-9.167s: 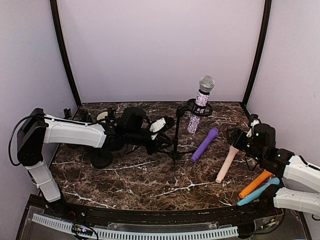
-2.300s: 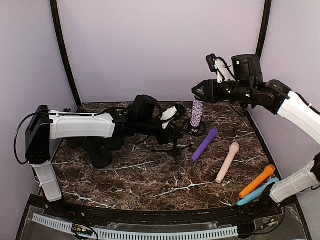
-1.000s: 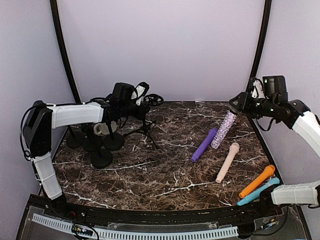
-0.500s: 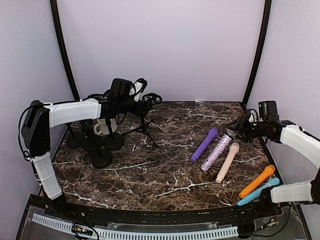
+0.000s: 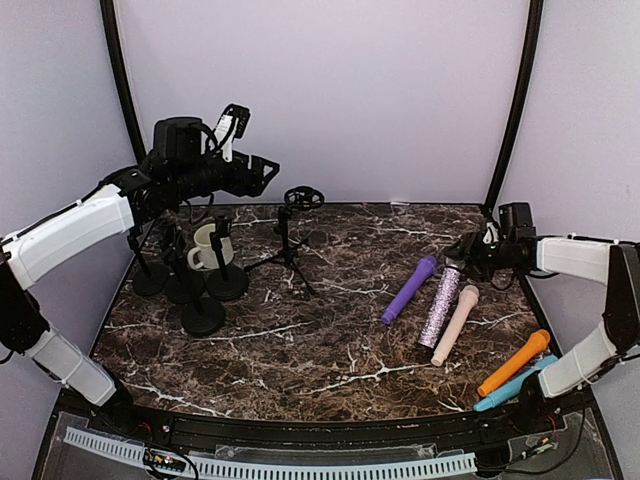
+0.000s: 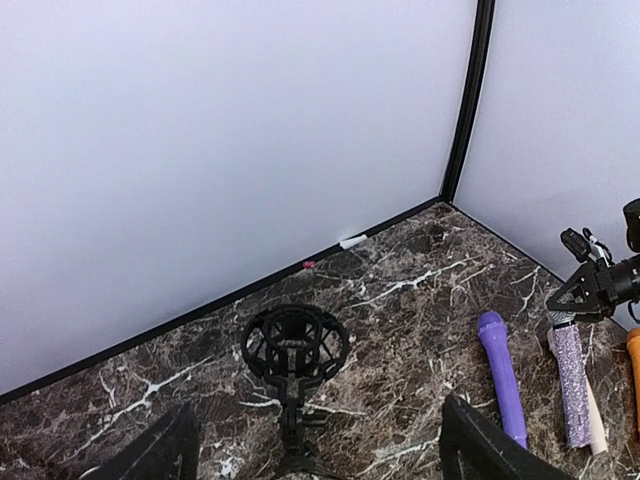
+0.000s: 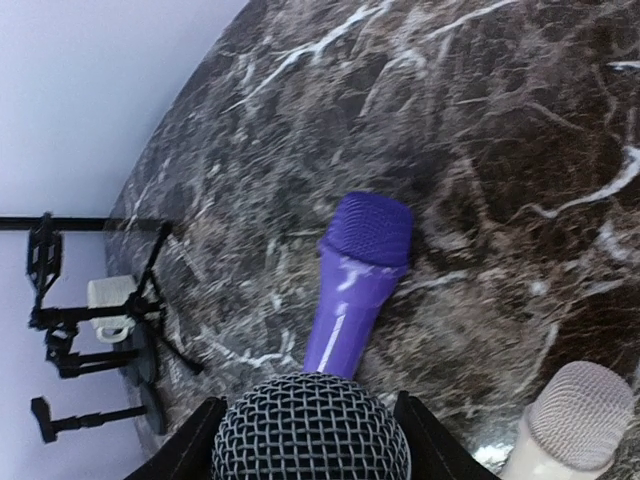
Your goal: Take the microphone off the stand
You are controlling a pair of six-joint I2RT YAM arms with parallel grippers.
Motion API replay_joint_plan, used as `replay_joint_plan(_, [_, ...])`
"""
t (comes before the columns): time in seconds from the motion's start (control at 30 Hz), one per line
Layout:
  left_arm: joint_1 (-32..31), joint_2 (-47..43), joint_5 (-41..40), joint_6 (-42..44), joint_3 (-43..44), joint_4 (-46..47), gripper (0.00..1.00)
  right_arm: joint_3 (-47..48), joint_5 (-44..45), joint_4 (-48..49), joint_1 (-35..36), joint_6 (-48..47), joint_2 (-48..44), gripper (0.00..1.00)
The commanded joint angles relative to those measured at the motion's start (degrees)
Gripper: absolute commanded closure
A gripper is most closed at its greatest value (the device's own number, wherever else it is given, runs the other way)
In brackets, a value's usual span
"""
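L gripper [image 5: 263,172] is hanging wide open above the table's [image 5: 300,350] rear-left corner. The stand [image 5: 290,225] is standing just beside it. The glitter mic [image 5: 440,305] is lying flat near the right edge, between the purple mic [image 5: 409,290] and the peach mic [image 5: 455,325], off the stand. R gripper [image 5: 462,255] is flanking its mesh head – gripped or freed, cannot tell.

Purple microphone [image 5: 410,290] lay flat on the marble table [image 5: 300,345], just left of the right jaws, head end toward them. Peach microphone [image 5: 455,322] lay near the same jaws on their near side, head closest to them. Orange microphone [image 5: 515,362] and teal microphone [image 5: 515,385] lay side by side farther toward the near edge, well apart from those jaws. White mug [image 5: 210,247] stood upright among black round-base stands [image 5: 203,318], below the raised left jaws. Plain lavender wall [image 5: 330,90] stood beyond both jaws.
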Motion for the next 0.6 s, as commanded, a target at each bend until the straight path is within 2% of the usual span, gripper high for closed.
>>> replay_joint_plan(0.0, [1.33, -3.00, 0.39, -1.51, -3.08, -4.25, 0.15, 0.91, 5.75, 0.85, -0.62, -5.64, 3.89, 0.41])
replay_joint_plan(0.33, [2.87, -6.52, -0.82, -2.47, -5.07, -6.24, 0.14, 2.08, 6.39, 3.74, -0.85, -5.20, 7.31, 0.30])
replay_joint_plan(0.57, [5.56, -8.86, -1.07, -3.54, -4.01, -8.27, 0.11, 2.79, 6.95, 4.27, -0.88, -6.65, 4.56, 0.18])
